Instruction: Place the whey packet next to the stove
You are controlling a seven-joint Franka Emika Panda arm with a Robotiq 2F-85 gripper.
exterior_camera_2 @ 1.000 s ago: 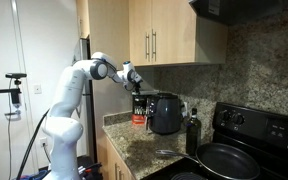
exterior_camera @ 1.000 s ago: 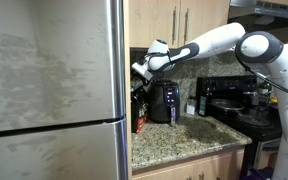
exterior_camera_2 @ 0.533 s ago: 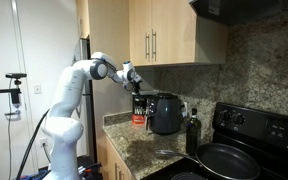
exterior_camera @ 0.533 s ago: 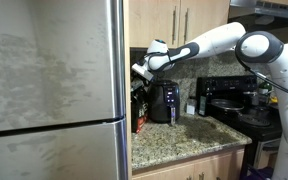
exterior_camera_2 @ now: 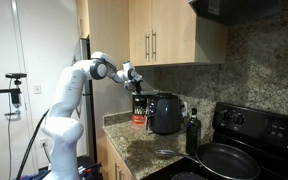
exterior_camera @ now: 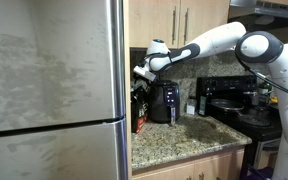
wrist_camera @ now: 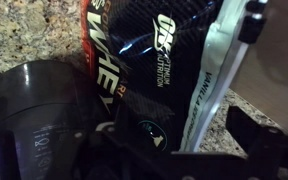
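Observation:
The whey packet, a black pouch with white lettering and a red band, stands on the granite counter against the rounded black air fryer. It shows in both exterior views. My gripper is right above it, and its dark fingers straddle the pouch's top edge. Granite shows between the pouch's white side and the right finger, so the jaws are open. In both exterior views the gripper hangs over the packet. The black stove is at the counter's other end.
The air fryer stands between packet and stove. A dark bottle stands near the stove. A pan sits on the stove. The steel fridge is beside the packet, with wooden cabinets above.
The gripper has shifted very slightly over the packet. The packet has not moved.

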